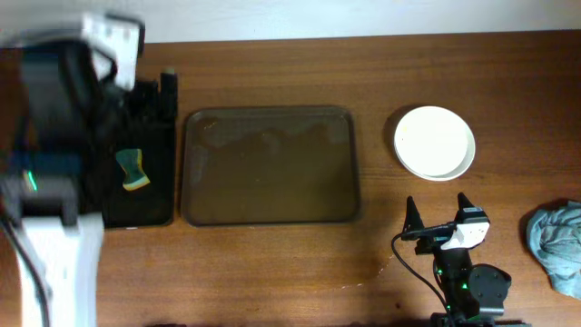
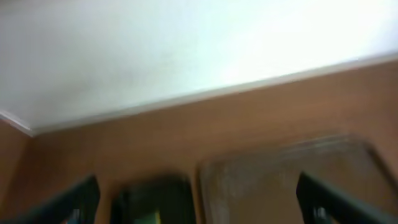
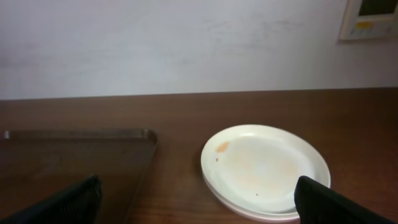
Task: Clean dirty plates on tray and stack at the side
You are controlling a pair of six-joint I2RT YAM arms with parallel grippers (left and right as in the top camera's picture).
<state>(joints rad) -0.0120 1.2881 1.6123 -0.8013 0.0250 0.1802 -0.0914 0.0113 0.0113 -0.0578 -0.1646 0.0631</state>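
On the wooden table, the plates are stacked beside the tray as tasked, left gripper and right gripper held open-fingered.

I saw a yellow-and-green sponge lying in a narrow black tray on the brown wooden table, with a crumpled grey-blue cloth near its right edge.

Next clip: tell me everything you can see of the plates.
The plates are white, round, shallow and glossy, stacked flat on the wooden table right of the tray, not touching it. A second rim shows beneath the top plate; the count is unclear. The top plate bears an orange-brown smear near one edge. Nothing grips them.
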